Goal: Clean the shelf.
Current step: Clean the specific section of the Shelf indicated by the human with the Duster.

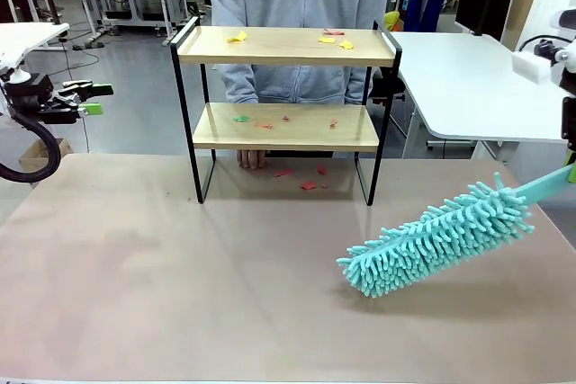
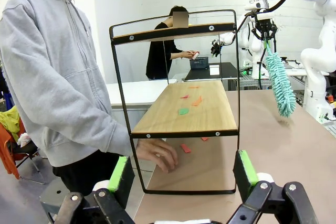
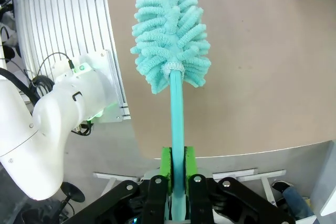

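The shelf (image 1: 279,47) stands at the table's far middle, with two light wood boards in a black frame. Yellow and red paper scraps (image 1: 327,40) lie on its top board. Green and red bits (image 1: 241,118) sit on the lower board, and red bits (image 1: 309,184) lie on the table under it. My right gripper (image 3: 177,169) is shut on the handle of a teal fluffy duster (image 1: 436,240), whose head hangs low over the table at the right, apart from the shelf. My left gripper (image 1: 94,99) is open off the table's left side, facing the end of the shelf (image 2: 173,116).
A person in a grey hoodie stands behind the shelf, one hand (image 1: 252,159) resting on the table beneath the lower board. A white table (image 1: 468,87) stands at the back right. The tan tabletop (image 1: 180,267) spreads out in front of the shelf.
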You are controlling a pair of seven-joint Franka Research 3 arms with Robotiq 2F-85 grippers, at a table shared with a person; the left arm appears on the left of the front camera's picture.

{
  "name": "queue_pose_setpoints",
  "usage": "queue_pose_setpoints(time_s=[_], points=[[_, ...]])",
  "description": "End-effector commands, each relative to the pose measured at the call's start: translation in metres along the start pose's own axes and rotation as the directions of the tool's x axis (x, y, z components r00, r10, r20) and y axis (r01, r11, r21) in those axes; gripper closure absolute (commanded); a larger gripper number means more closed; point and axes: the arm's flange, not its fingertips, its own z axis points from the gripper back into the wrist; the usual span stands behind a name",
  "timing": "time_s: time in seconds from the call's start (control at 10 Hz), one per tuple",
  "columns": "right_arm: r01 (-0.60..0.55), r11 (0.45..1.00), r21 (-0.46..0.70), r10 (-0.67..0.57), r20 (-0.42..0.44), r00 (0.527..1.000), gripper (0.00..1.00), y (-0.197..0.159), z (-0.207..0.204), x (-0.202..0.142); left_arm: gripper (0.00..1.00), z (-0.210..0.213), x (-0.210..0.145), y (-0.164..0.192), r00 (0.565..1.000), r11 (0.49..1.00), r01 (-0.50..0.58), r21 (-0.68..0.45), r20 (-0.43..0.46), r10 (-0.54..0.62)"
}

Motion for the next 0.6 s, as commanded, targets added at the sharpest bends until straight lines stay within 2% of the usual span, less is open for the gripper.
queue_pose_setpoints(time_s=[0.0,0.5], points=[[-0.017,1.000,0.002,0.017,0.000,1.000,0.87,0.0030,0.0016,-0.0003,0.00,0.0000,0.0020,-0.0010,1.000,1.000,0.005,-0.003,0.003,-0.005],[-0.017,1.000,0.002,0.017,0.000,1.000,0.87,0.0030,0.0016,-0.0003,0.00,0.0000,0.0020,-0.0010,1.000,1.000,0.005,-0.003,0.003,-0.005]])
